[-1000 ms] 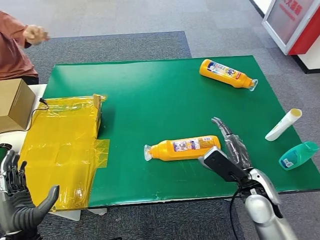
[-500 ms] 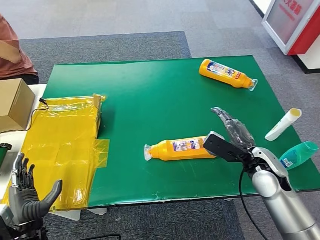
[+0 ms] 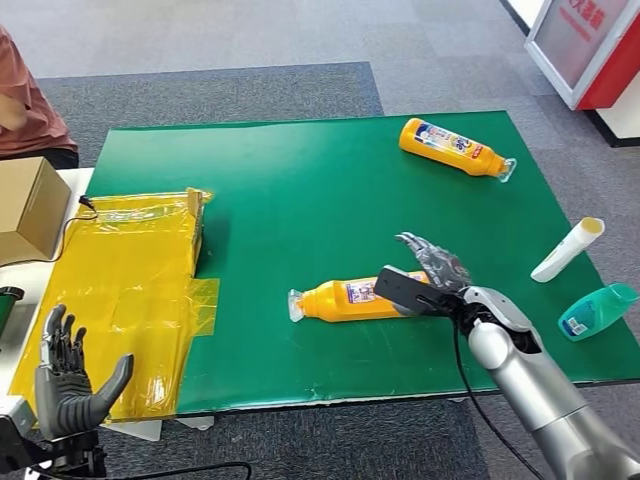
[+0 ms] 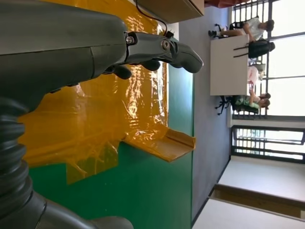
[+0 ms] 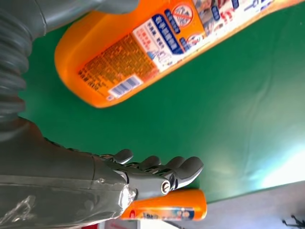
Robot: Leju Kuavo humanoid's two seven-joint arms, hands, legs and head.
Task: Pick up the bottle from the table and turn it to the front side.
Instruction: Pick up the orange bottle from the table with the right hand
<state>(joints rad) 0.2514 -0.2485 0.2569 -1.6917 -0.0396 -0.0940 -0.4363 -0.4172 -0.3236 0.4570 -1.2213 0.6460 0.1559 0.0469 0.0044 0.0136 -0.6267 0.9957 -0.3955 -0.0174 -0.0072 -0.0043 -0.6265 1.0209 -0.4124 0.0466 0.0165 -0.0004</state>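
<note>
An orange bottle (image 3: 355,297) lies on its side on the green table (image 3: 302,200), cap pointing left, with its barcode label (image 5: 122,67) facing up. My right hand (image 3: 426,275) hovers over its base end, fingers spread, thumb on the near side and fingers (image 5: 158,167) on the far side, gripping nothing. A second orange bottle (image 3: 453,147) lies at the far right of the table and appears again as the orange bottle (image 5: 169,206) beyond my fingers. My left hand (image 3: 68,380) is raised and open near the front left corner, over the yellow plastic (image 4: 107,109).
A yellow plastic-wrapped sheet (image 3: 128,280) covers the table's left end. A cardboard box (image 3: 26,205) stands at far left, beside a person's sleeve (image 3: 23,100). A white tube (image 3: 566,250) and a teal bottle (image 3: 596,310) lie at the right edge.
My right hand has moved left and forward until it reaches over the near bottle's base. My left hand has shifted slightly right and lower. The person's hand at far left has withdrawn.
</note>
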